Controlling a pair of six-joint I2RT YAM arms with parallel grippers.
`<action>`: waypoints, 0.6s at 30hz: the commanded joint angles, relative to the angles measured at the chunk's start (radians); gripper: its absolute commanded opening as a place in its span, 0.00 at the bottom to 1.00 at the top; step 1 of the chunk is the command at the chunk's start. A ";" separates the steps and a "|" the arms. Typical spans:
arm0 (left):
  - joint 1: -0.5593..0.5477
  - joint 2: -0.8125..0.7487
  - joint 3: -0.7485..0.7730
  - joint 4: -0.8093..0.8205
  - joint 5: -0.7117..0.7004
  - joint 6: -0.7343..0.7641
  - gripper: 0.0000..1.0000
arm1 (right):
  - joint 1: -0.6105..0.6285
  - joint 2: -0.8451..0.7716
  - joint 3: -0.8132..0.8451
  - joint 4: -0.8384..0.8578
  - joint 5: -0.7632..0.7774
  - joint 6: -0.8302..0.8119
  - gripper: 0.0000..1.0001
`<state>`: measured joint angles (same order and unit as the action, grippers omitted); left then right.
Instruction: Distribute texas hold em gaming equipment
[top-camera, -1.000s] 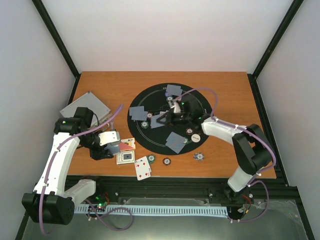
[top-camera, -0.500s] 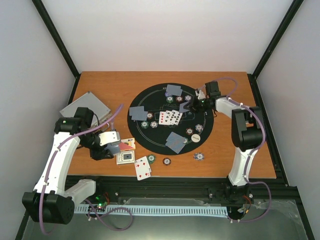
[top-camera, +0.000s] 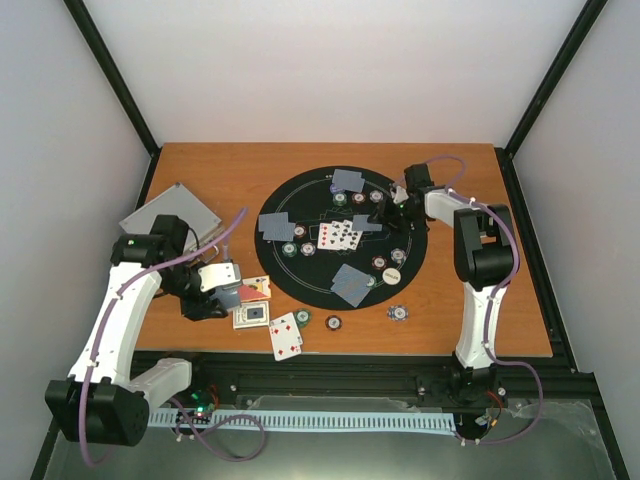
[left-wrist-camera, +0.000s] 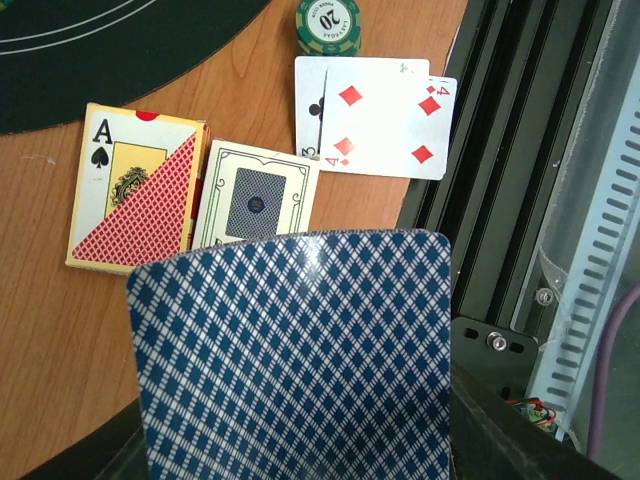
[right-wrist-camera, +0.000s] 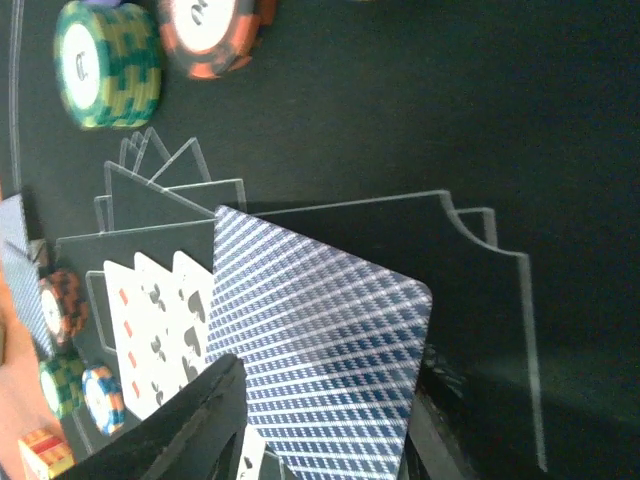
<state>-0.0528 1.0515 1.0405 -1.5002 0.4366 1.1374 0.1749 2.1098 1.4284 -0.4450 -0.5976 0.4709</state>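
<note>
Gripper on the left arm (top-camera: 224, 288) is clenched on a deck of blue-backed cards (left-wrist-camera: 295, 350), held over the wooden table (left-wrist-camera: 60, 330) near its front edge, close to a face-up four of diamonds (left-wrist-camera: 385, 120) and a green chip (left-wrist-camera: 328, 22). Gripper on the right arm (top-camera: 388, 210) is over the black mat (right-wrist-camera: 420, 110), a blue-backed card (right-wrist-camera: 320, 340) between its fingers beside three fanned face-up cards (right-wrist-camera: 150, 330). Whether that card is gripped or released cannot be told.

A large round black mat (top-camera: 305, 276) lies on the wooden surface (top-camera: 230, 170). A silver case (top-camera: 175, 205) sits at the surface's left edge, apart from the mat.
</note>
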 joint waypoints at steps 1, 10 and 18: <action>-0.001 -0.009 0.009 -0.004 0.015 -0.004 0.01 | -0.006 -0.034 0.009 -0.072 0.124 -0.035 0.46; -0.002 -0.016 0.011 -0.010 0.020 -0.006 0.01 | 0.009 -0.262 -0.095 -0.076 0.192 -0.013 0.63; -0.002 -0.020 0.016 -0.014 0.031 -0.008 0.01 | 0.339 -0.561 -0.419 0.318 -0.025 0.283 0.82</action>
<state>-0.0528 1.0485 1.0401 -1.5013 0.4381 1.1366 0.3256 1.6257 1.1217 -0.3584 -0.5076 0.5770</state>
